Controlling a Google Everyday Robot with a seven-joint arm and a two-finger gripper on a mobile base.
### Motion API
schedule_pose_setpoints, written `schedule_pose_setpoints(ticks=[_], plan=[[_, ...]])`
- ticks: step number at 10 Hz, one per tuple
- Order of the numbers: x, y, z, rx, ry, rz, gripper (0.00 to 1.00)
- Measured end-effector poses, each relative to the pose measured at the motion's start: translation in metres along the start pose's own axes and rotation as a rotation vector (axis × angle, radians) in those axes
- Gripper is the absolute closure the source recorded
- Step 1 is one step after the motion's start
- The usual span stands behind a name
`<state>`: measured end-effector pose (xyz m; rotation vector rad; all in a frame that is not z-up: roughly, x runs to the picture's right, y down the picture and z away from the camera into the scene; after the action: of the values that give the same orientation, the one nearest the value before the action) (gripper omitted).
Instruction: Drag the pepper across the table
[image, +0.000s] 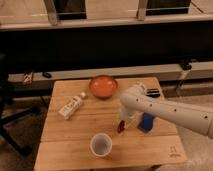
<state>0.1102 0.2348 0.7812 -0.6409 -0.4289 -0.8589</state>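
The pepper (120, 128) is just under the hand (125, 119); its grip cannot be told.

The light-wood tabletop (75, 135) is carrying an orange-red bowl (103, 86) near its far edge, a white bottle (71, 106) lying flat, a cup (101, 145) standing near the front, and a blue block (147, 121). The pincer (124, 119) is right at the dark-red pepper.
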Motion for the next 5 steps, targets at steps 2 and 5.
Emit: schedule_pose_setpoints(ticks=[2,5], plan=[[0.003,0.01,-0.006,-0.004,0.011,0.013,1.0],[0.007,0.025,-0.01,-0.011,0.016,0.035,1.0]])
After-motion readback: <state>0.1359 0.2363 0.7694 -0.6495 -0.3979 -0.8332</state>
